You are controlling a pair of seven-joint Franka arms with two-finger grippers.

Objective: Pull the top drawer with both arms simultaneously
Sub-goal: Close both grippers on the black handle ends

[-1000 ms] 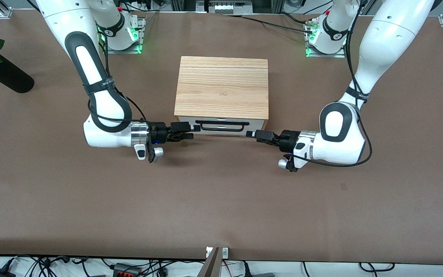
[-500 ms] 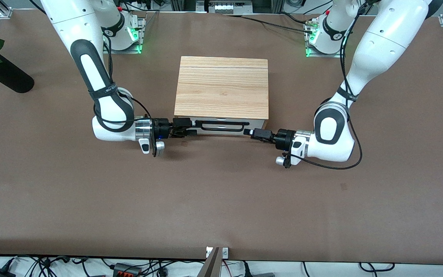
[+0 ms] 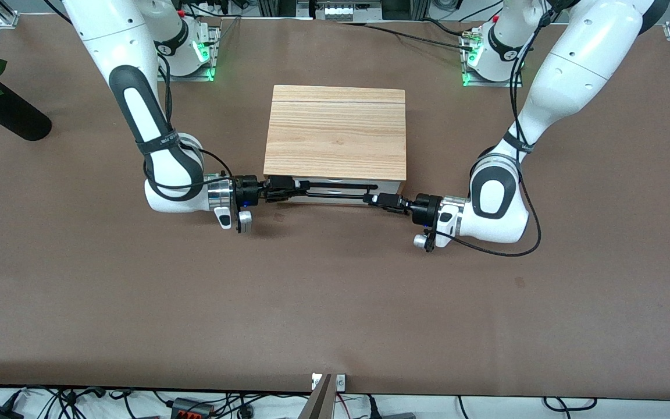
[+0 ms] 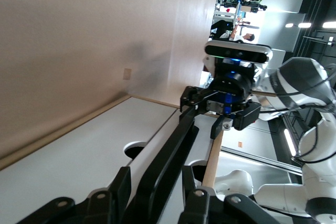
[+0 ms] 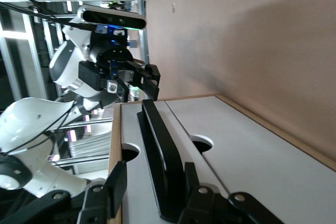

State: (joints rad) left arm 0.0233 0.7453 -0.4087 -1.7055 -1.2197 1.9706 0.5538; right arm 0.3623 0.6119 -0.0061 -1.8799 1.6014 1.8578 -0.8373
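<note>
At the drawer [image 3: 335, 187] front, both grippers, left [image 3: 382, 199] and right [image 3: 281, 189], are straddling the handle [image 3: 335, 192] ends, fingers spread; uneven pulling could jam it.

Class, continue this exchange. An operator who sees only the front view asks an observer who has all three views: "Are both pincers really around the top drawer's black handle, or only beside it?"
Observer: In the left wrist view, the left pincer has one finger on each side of the handle.
Operator: And the right one?
Observer: The right wrist view shows the right pincer straddling the bar as well, with a gap beside the bar, so it is not clamped.
Operator: Are they at separate ends?
Observer: Yes. Each wrist view shows the other arm's pincer around the handle's other end.
</note>
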